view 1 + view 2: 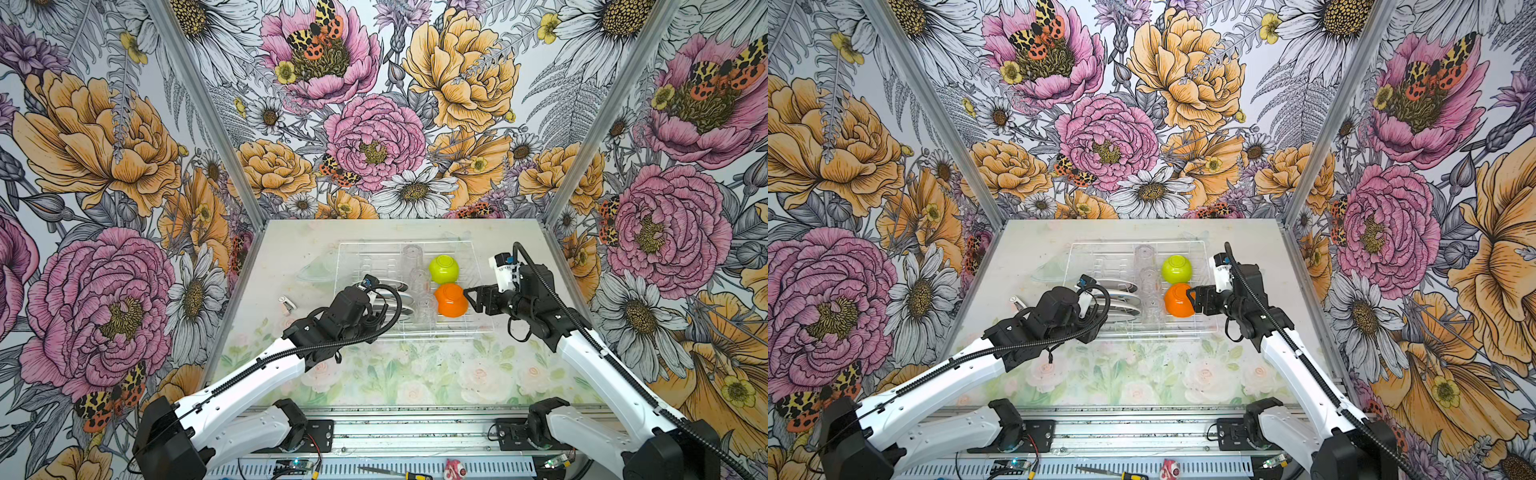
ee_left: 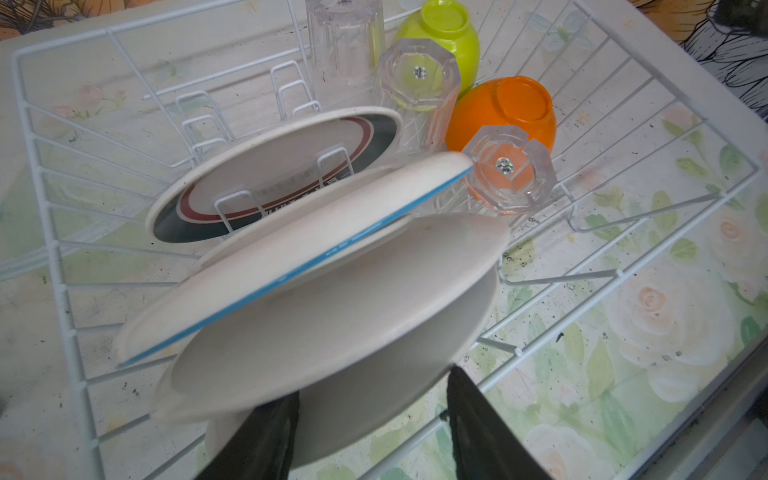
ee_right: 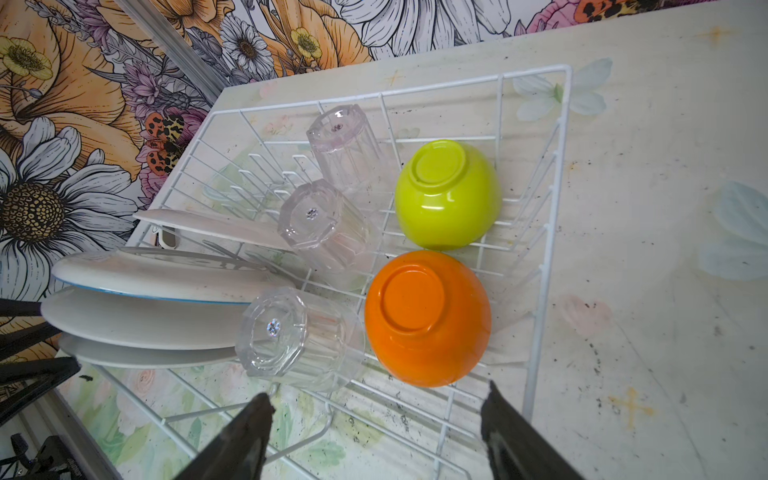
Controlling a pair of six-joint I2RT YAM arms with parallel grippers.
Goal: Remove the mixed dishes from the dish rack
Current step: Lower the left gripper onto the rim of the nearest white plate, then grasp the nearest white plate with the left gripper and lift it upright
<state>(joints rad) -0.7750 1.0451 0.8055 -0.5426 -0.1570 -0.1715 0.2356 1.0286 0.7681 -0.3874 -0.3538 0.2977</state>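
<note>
- Right claw (image 3: 379, 392) is gaping wide, empty; inverted orange bowl (image 3: 428, 318) is sitting dead ahead, just beyond its tips.
- Left claw (image 2: 372, 386), half open, is straddling nearest plate (image 2: 353, 419) at its rim, apparently unclamped.

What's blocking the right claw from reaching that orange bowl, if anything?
Nothing visible. The open right gripper faces the upturned orange bowl directly; the nearest clear tumbler stands beside the bowl, not between them.
</note>
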